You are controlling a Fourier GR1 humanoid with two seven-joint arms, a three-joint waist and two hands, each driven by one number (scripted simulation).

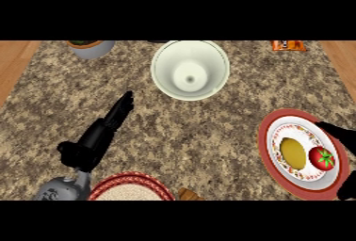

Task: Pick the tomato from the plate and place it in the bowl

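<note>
A red tomato (322,158) with a green stem lies on the right side of a red-rimmed plate (270,141) at the right edge of the counter. A yellow food item (293,153) rests beside it on the same plate. The cream bowl (190,69) stands upright at the back centre, nothing inside it. My right hand (343,136) shows only partly at the right edge, spread around the tomato's right side without closing on it. My left hand (104,129) lies at the left with fingers straight, pointing toward the back.
A grey pot with a plant (91,47) sits at the back left. An orange packet (288,45) lies at the back right. A woven red-rimmed basket (131,188) and a small brown item (189,194) sit at the front edge. Wooden floor borders both sides.
</note>
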